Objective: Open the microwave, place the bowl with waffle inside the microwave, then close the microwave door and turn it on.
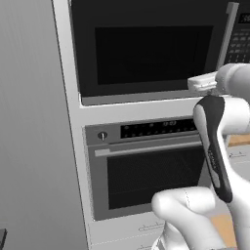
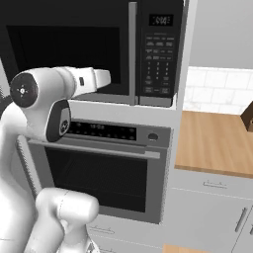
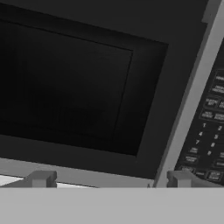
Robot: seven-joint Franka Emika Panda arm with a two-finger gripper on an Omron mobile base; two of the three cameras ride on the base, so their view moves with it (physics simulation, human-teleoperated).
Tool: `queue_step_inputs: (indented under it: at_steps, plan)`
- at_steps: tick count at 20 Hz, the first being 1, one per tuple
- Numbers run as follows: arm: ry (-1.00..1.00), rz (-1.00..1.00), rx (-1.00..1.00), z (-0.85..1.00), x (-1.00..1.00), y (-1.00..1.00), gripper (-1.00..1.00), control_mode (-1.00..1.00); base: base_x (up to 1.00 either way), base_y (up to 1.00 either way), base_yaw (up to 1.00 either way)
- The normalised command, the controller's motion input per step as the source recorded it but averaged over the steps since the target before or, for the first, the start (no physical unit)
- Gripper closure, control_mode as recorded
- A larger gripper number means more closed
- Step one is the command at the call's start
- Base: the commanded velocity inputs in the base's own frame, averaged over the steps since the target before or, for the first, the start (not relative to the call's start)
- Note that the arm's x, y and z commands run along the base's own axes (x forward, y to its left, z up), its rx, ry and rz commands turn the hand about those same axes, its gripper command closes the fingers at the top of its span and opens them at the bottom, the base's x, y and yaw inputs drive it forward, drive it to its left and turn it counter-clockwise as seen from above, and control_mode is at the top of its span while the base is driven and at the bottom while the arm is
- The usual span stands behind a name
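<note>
Now pincer (image 3: 111,179) wide open, empty, just before shut microwave door (image 3: 74,83), handle (image 3: 188,94) right.

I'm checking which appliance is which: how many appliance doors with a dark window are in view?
2. The microwave door, closed, sits at the top; the oven door with its horizontal bar handle sits directly below it. Others may be out of frame.

microwave (image 2: 99,49): black-fronted, built in above the oven, upright | door (image 1: 146,49): shut, flush, dark rectangular window | handle (image 3: 188,94): slim grey vertical bar at door's right edge | keypad (image 2: 159,59): black, right of handle
</note>
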Motion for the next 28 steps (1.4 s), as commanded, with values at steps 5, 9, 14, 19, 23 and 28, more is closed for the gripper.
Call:
queue_step_inputs:
  at_steps: [5,9,14,19,23,28]
  plan:
    - [0.01,0.00,0.00,0.00,-0.75,-0.44,-1.00,-1.00,0.00,0.00,0.00]
    - [0.04,0.00,0.00,0.00,-0.12,-0.45,-1.00,-1.00,0.00,0.00,0.00]
    - [0.04,0.00,0.00,-0.01,0.01,-0.35,-1.00,-1.00,0.00,0.00,0.00]
    - [0.02,0.00,0.00,-0.08,0.10,-0.23,-1.00,-1.00,0.00,0.00,0.00]
    - [0.00,0.00,0.00,-0.12,0.16,-0.21,-1.00,-1.00,0.00,0.00,0.00]
    - [0.00,0.00,0.00,-0.26,0.29,-0.39,-1.00,-1.00,0.00,0.00,0.00]
